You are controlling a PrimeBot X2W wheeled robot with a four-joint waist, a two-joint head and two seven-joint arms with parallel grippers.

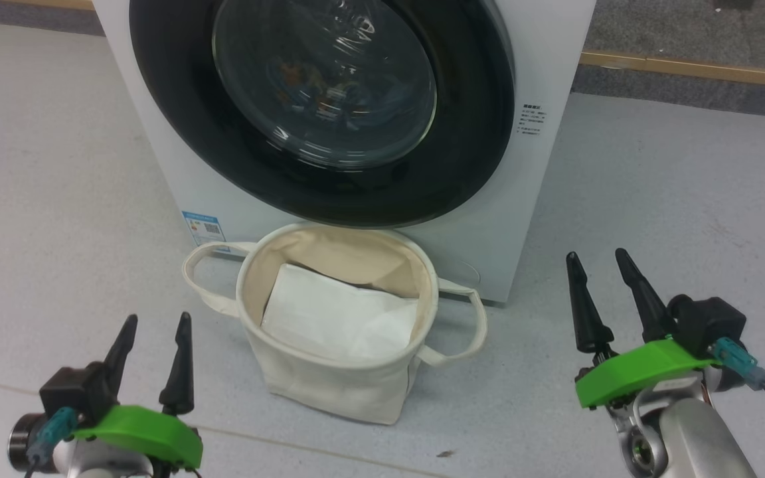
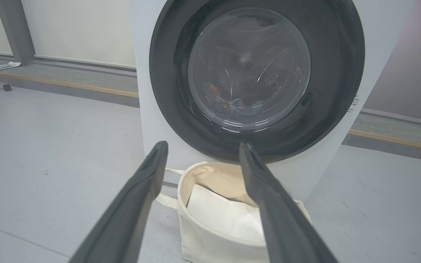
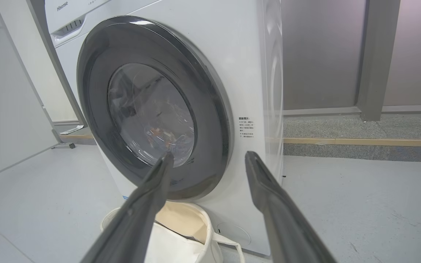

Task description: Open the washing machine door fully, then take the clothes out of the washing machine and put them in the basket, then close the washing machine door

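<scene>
- Head view: the washing machine door lies ahead of both pairs of fingertips, between them and well apart from them. It is round, with a wide glossy black rim and a bulging clear glass centre, and it sits shut, flush on the white washing machine.
- The left fingers stand wide apart with nothing between them.
- The right fingers are spread just as wide and hold nothing.
- The basket, a cream canvas tub with two looped handles, stands on the grey floor between the two pairs of fingers and just ahead of their tips, right below the door and against the machine's front.
- A plain white folded sheet lies inside the basket.
- The clothes are inside the machine, seen through the glass as orange and blue smudges under glare; the garments cannot be told apart.
- The head view's top edge cuts off the top of the door.
- In the left wrist view, one left finger covers part of the basket's rim, and the bottom edge cuts off its base.
- In the right wrist view, one right finger crosses the basket, its tip overlapping the lower edge of the glass.
- A small blue label sits at the machine's lower corner, its print too small to read.
</scene>
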